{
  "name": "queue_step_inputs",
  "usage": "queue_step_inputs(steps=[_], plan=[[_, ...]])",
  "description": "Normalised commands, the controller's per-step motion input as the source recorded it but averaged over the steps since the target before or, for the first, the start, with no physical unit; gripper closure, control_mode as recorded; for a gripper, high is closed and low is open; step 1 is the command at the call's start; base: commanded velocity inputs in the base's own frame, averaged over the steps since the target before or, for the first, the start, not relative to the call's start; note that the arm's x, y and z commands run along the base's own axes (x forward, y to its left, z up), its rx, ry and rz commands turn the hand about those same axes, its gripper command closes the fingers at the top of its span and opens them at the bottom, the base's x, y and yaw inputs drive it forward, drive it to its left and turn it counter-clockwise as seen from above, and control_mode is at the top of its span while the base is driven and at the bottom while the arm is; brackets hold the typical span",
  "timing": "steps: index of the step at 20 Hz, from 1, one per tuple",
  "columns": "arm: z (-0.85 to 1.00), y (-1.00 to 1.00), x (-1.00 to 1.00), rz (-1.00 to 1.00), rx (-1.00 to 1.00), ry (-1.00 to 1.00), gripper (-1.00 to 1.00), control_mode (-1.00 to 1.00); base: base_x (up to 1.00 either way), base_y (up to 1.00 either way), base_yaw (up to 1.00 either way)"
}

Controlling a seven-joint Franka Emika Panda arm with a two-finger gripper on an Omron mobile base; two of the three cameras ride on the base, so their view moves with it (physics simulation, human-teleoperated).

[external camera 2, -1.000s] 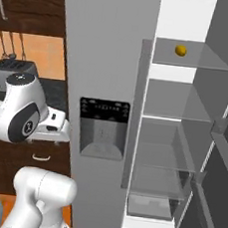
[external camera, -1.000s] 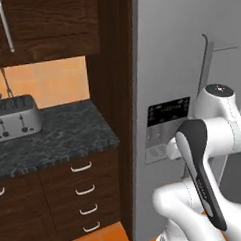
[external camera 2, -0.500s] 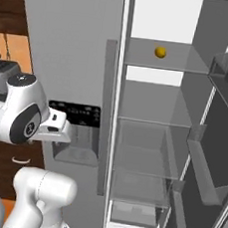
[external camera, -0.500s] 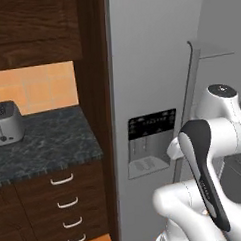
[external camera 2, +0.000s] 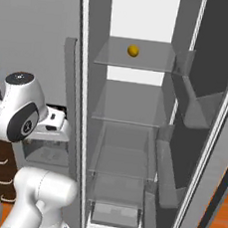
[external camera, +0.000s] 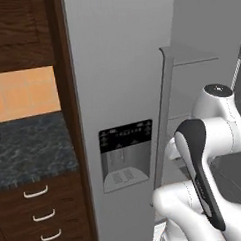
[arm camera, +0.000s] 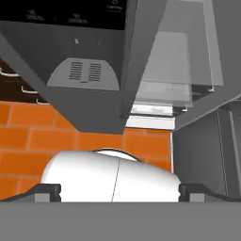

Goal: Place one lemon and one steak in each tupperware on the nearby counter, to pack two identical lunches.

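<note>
One yellow lemon (external camera 2: 133,50) lies on the upper glass shelf inside the open fridge. The speckled counter (external camera: 29,147) stretches off to the left of the fridge, over dark wooden drawers. My gripper (arm camera: 120,190) is open, its two dark fingertips (arm camera: 47,190) wide apart with nothing between them. It hangs low and looks down past the fridge's closed left door at the orange floor. The arm is folded close in front of the base. The steak and the tupperware are out of view.
The fridge's closed left door carries a dispenser panel (external camera: 127,157). Its right door (external camera 2: 210,122) stands swung open with door bins. Several glass shelves and a bottom drawer (external camera 2: 114,214) lie below the lemon. Curved silver handles (external camera: 36,192) mark the drawers.
The whole picture has slid left in both base views, so the camera moved right along the fridge. The counter is now at the left edge and the fridge interior is central. Jaws stay open.
</note>
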Motion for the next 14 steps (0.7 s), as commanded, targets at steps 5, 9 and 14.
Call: queue_step_inputs(steps=[5, 9, 14], plan=[[0.0, 0.0, 0.0, 0.0, 0.0, 0.0, -1.0, 1.0, 0.26, -0.59, 0.0], [0.0, 0.0, 0.0, 0.0, 0.0, 0.0, -1.0, 1.0, 0.32, -0.41, 0.0], [0.0, 0.0, 0.0, 0.0, 0.0, 0.0, -1.0, 1.0, 0.52, -0.1, 0.0]])
